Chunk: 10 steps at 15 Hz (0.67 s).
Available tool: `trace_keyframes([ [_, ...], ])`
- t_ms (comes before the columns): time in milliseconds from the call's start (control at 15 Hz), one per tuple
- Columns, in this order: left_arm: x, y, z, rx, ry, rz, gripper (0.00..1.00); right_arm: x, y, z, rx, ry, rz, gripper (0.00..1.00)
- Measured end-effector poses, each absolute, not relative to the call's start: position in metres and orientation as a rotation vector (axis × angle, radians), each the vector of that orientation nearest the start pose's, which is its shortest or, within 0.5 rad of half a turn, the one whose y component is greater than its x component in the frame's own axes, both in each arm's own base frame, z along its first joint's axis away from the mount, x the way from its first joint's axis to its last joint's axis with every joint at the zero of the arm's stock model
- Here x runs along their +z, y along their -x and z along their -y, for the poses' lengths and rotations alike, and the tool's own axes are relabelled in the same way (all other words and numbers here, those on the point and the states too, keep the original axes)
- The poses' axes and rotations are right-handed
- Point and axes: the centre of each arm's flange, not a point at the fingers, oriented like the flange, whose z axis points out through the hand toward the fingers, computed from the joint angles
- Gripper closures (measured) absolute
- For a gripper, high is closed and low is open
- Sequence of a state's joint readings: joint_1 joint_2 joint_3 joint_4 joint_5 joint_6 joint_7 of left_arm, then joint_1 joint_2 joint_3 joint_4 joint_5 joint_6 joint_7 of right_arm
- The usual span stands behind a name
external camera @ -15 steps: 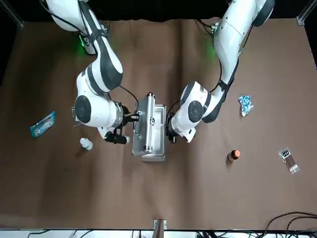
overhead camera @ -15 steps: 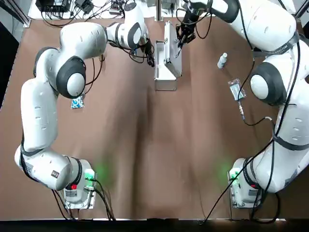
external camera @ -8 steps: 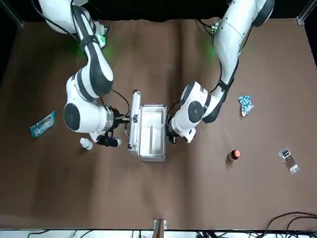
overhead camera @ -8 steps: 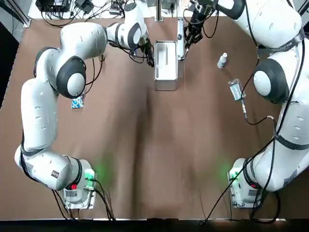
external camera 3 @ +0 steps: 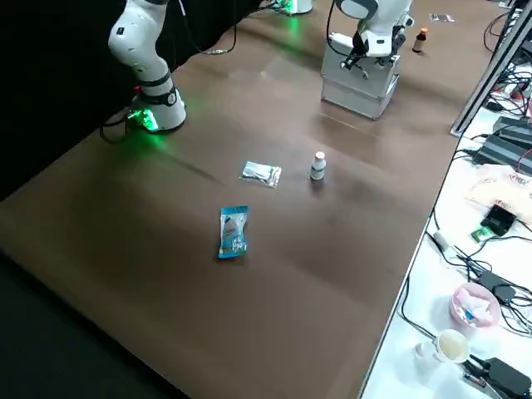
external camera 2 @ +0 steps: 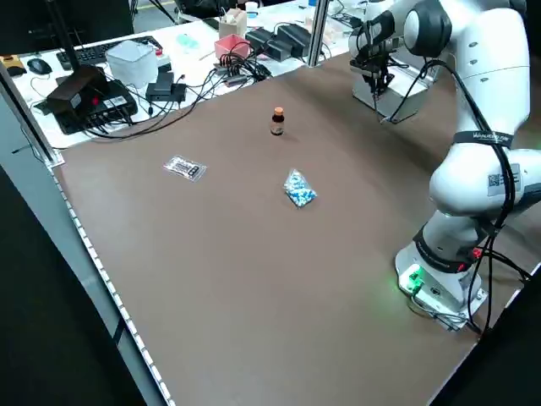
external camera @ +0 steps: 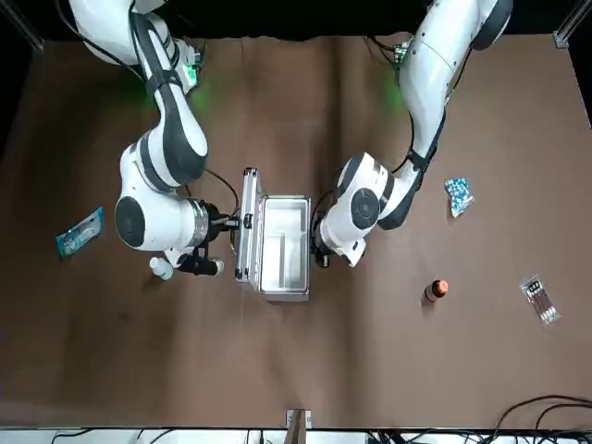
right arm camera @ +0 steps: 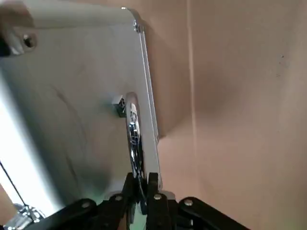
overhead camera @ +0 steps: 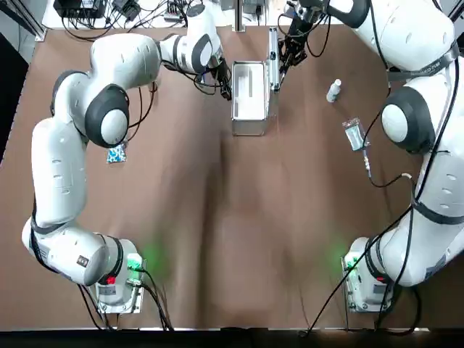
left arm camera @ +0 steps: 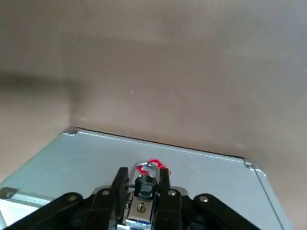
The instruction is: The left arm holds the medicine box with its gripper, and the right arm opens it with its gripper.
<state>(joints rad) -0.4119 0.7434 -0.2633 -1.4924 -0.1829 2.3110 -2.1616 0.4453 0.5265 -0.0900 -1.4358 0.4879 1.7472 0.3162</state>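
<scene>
The silver rectangular metal medicine box (overhead camera: 249, 98) is being held open near the middle of the far edge of the brown table (overhead camera: 239, 217). A small latch fitting (left arm camera: 145, 182) on its side wall is being clamped between the fingers of the left gripper (left arm camera: 143, 188). The lid (overhead camera: 272, 61) is being held upright along the box's right side, its curved chrome handle (right arm camera: 133, 125) being pinched by the right gripper (right arm camera: 140, 191), fingers drawn together on it.

Open silver medicine box (overhead camera: 249, 98), lid (overhead camera: 272, 59) upright
</scene>
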Motion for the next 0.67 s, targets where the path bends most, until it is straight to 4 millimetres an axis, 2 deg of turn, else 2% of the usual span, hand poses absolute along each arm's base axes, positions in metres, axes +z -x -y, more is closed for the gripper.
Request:
trace_keyframes([
  [333,0.253,-0.585,0.429,-0.444,-1.982,-2.212,0.7,0.374,-0.625,-0.277,0.475,2.76,-0.103,0.86],
  [467,0.252,-0.585,0.429,-0.445,-1.983,-2.213,0.7,0.352,-0.639,-0.262,0.406,2.779,-0.16,0.71],
  [533,0.252,-0.585,0.429,-0.445,-1.983,-2.213,0.7,0.33,-0.647,-0.251,0.414,2.785,-0.177,0.52],
  [667,0.252,-0.585,0.429,-0.445,-1.983,-2.213,0.7,0.322,-0.648,-0.245,0.428,2.785,-0.167,0.32],
])
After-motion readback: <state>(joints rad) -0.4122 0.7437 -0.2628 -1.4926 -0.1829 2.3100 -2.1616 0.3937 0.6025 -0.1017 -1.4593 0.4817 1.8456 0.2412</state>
